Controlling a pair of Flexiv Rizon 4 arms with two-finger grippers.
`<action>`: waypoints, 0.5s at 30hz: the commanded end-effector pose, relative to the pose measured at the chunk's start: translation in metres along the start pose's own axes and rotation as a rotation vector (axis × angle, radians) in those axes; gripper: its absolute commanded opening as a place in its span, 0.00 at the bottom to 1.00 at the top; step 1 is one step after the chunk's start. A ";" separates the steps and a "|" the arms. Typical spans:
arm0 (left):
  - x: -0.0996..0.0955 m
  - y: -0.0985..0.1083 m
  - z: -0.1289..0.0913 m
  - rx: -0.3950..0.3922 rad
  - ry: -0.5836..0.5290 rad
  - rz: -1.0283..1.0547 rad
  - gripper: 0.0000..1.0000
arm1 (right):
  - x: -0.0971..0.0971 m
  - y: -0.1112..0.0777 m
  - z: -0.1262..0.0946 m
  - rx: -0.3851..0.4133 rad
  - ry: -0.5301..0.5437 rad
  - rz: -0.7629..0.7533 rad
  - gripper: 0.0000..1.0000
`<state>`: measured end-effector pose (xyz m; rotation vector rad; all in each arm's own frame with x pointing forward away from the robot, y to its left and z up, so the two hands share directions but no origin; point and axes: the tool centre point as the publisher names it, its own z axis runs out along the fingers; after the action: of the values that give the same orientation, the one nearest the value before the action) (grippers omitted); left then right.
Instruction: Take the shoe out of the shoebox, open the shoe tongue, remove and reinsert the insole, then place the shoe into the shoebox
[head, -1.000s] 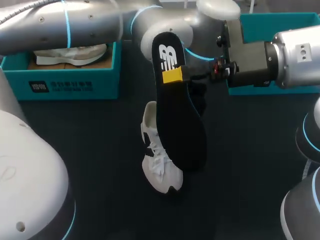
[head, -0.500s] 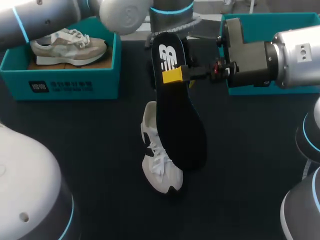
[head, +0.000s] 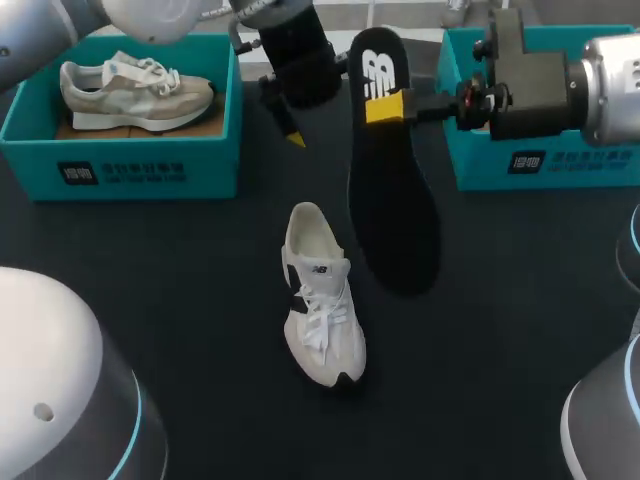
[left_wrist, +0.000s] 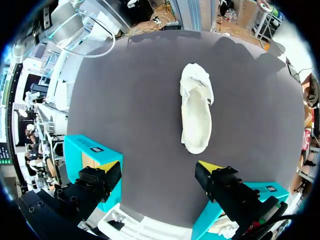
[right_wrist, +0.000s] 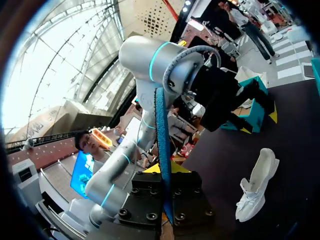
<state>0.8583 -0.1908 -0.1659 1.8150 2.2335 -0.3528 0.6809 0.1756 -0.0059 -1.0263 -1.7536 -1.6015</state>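
The right pincer (head: 386, 108) grips the black insole (head: 392, 215) at its heel end (logo facing up), one o'clock from the white shoe (head: 320, 300) on the counter (head: 170, 300); the left pincer (left_wrist: 159, 170) hangs released at twelve.

Matt black insole (head: 392, 205), white cloth shoe (head: 320, 312), dark matt table (head: 180, 290).

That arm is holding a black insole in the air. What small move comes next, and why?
Probably carry the insole further right, away from the white shoe, to set it aside. The right claw is shut on it, it hangs beside the shoe, not inside, and the left claw is open and empty.
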 end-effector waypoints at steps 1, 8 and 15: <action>0.017 -0.007 -0.023 -0.004 -0.295 0.024 1.00 | -0.017 0.010 -0.029 -0.006 0.012 0.028 0.00; 0.036 -0.018 -0.055 -0.015 -0.453 0.065 1.00 | -0.065 0.019 -0.035 -0.072 0.042 0.194 0.00; 0.048 -0.027 -0.072 -0.023 -0.550 0.105 1.00 | -0.118 0.024 -0.033 -0.142 -0.023 0.450 0.00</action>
<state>0.8303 -0.1422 -0.1144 1.7749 2.0096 -0.4634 0.7522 0.1140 -0.0668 -1.2884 -1.3833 -1.4923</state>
